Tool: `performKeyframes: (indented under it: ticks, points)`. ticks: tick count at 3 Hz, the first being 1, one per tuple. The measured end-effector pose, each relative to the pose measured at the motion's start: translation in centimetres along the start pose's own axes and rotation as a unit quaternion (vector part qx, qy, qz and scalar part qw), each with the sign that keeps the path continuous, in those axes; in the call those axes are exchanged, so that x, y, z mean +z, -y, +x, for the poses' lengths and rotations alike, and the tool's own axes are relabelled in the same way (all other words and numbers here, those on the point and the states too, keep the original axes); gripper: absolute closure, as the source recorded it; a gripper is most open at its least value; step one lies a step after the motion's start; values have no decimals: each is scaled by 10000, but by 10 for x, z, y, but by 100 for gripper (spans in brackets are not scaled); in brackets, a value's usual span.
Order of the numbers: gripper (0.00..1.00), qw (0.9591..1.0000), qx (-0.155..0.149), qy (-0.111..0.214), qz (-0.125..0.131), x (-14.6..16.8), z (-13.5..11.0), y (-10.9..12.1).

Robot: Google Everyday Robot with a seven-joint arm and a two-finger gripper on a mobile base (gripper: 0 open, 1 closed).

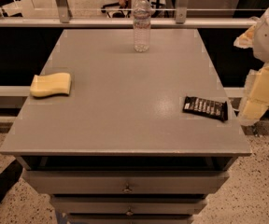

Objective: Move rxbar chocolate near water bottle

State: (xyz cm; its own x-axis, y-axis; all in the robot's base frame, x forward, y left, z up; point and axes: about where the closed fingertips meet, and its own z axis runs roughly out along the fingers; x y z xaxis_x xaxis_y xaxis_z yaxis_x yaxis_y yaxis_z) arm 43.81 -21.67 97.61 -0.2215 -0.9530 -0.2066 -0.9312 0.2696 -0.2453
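The clear plastic water bottle [142, 24] stands well behind the flat black-wrapped rxbar chocolate [205, 108] on the grey tabletop [125, 101]. The pale gripper [253, 107] hangs just right of that bar; I cannot tell how its jaws stand.

1 view | high at table [125, 106] front, facing down across it | mid-range | hand [257, 99] at right edge

Nothing is showing that can actually be read. The rxbar chocolate [205, 108], lying at about 4 o'clock on the bench [125, 101], is displaying white lettering along its black wrapper, but the characters cannot be made out. The water bottle [142, 22], standing at 12 o'clock, is wearing a pale label band whose print cannot be told. The gripper [256, 101] is hanging at 3 o'clock, just beyond the bench's edge.
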Motion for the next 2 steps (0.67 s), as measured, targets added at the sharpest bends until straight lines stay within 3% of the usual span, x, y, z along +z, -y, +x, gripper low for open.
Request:
performKeyframes:
  ticks: [2]
  points:
    - [0,9999,53,137,15,9,1,8]
